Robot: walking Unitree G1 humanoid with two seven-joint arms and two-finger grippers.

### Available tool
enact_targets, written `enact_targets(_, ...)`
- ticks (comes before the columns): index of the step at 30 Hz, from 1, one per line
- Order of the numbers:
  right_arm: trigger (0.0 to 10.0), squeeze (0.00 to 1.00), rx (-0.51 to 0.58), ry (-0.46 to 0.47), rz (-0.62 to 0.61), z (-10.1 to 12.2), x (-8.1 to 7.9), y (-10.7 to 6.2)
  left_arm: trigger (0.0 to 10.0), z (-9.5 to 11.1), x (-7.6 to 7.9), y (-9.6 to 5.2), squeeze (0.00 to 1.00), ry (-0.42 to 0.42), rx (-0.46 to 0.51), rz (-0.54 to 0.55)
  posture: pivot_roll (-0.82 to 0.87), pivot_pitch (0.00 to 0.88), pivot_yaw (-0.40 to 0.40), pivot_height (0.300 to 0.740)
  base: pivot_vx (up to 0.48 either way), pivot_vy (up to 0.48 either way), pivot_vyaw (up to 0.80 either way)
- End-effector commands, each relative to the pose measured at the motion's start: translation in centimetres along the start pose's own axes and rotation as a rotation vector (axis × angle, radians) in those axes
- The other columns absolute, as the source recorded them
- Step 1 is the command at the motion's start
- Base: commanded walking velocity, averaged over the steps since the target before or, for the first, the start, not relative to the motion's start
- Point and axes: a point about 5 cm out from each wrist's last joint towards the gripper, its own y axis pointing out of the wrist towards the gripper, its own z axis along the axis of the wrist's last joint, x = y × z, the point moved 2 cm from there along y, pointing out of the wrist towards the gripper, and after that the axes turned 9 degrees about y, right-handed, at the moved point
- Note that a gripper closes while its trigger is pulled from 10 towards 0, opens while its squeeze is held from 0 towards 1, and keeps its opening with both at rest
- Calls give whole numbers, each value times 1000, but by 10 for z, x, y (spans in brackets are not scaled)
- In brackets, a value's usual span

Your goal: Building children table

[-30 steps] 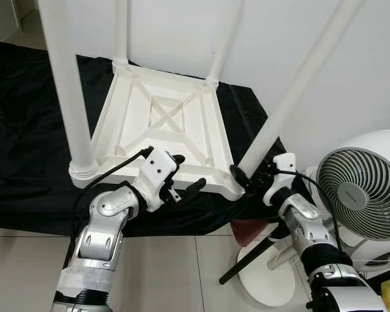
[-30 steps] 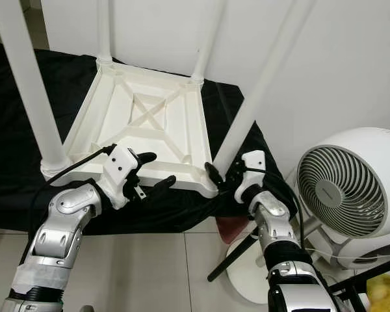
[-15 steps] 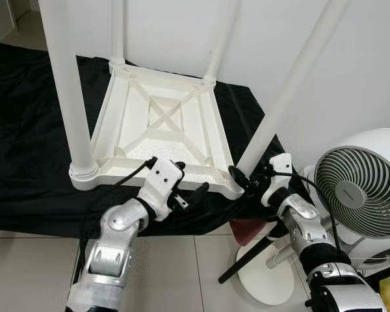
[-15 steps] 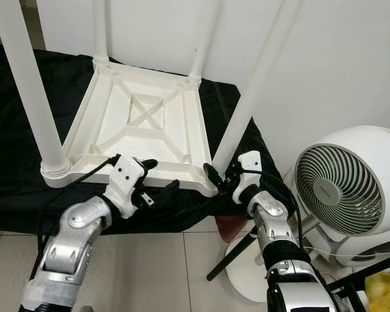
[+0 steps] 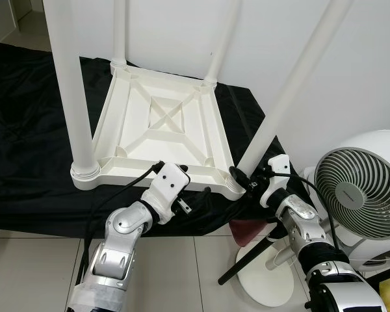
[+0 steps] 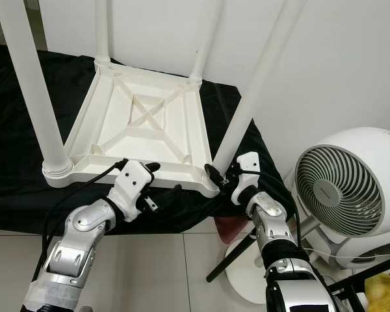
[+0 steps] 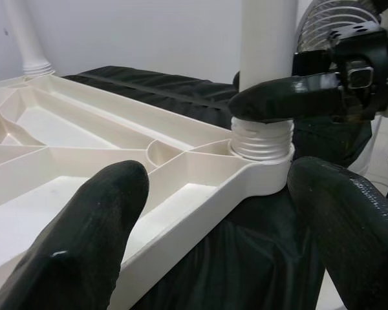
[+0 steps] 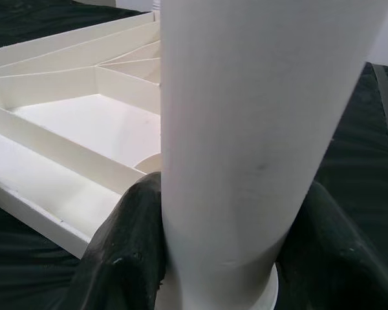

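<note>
A: The table top (image 5: 162, 133) lies upside down on the black cloth (image 5: 26, 130), three legs seated. The right gripper (image 5: 242, 181) has its two fingers closed around the base of the fourth leg (image 5: 292, 88), just above the threaded collar (image 7: 262, 139) at the near right corner.

B: And the left gripper (image 5: 194, 197)?

A: Its fingers are spread wide and grip nothing; they straddle the top's near edge, one over the ribbed underside, one outside the rim.

B: What could go wrong?

A: The leg stands about upright like the others, but it may still be cross-threaded or only half seated, as the joint is too hidden to be sure. Turning it that way could jam the thread. With the top unheld, it could also slide on the cloth toward the fan (image 5: 361, 195).
</note>
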Motion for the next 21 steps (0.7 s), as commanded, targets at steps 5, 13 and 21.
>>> enact_targets(5, 10000, 0, -7, 22, -178, -5, 5, 0, 10000, 2, 1, 4, 0, 6, 10, 61, 53, 0, -217, 740, 0, 0, 0)
enact_targets(13, 10000, 0, 31, 112, -491, -15, -19, 3, 10000, 2, 1, 5, 0, -6, 10, 71, 52, 0, -216, 740, 0, 0, 0)
enact_targets(21, 10000, 0, 62, 192, -616, -18, -34, 3, 10000, 3, -1, 5, 0, -9, 12, 73, 55, 0, -212, 740, 0, 0, 0)
